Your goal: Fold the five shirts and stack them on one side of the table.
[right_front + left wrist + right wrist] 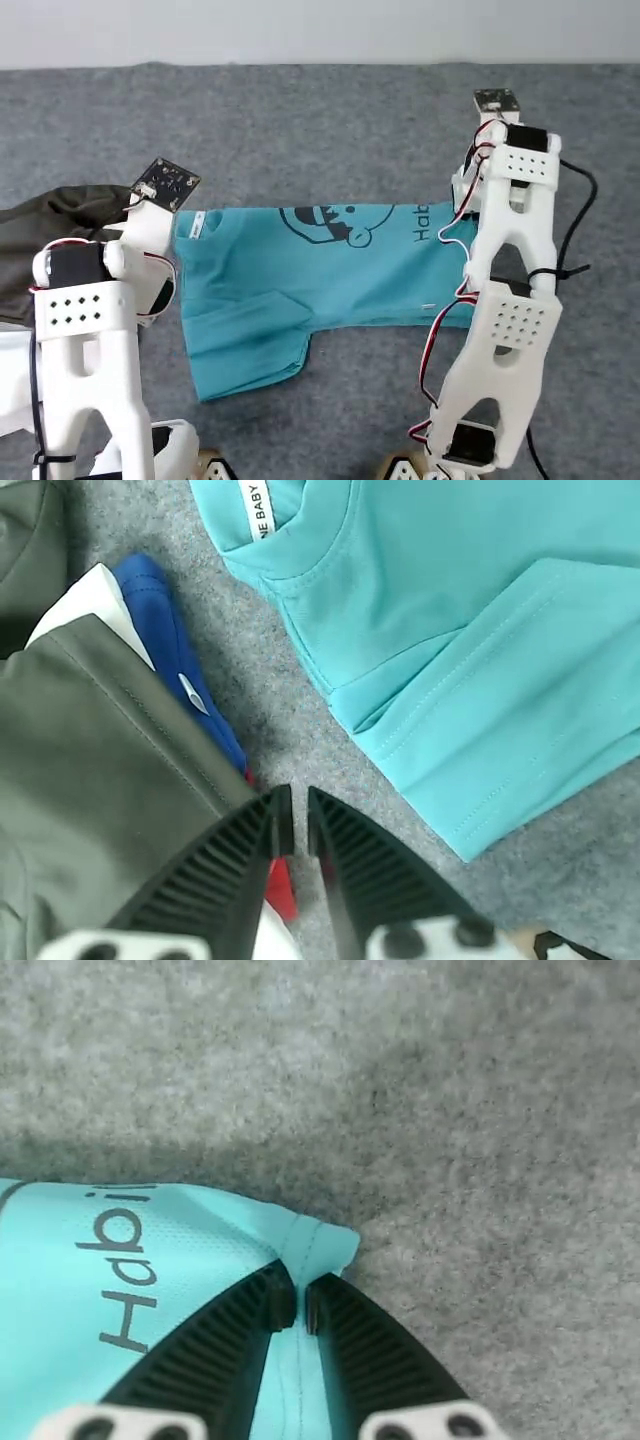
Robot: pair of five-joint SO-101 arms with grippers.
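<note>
**Right hand [297,1305] clenched on a hem corner of the teal shirt [300,270]; left hand [297,820] closed on nothing.**

The corner is pinched between the right hand's jaws, with the fabric gathered slightly at the tips, presumably so that the hem end can be carried toward the collar for a fold. The teal shirt is spread on the grey table [300,120], collar and label toward the left arm, printed hem end toward the right arm. The left hand is held just off the shirt's collar side, jaws almost together, apparently out of the way of the fold. Beside the collar a pile is seen, an olive shirt [90,750] on top with blue cloth [160,620], white cloth [85,600] and red cloth [280,885] beneath it, judged to be the stack already begun.
</note>
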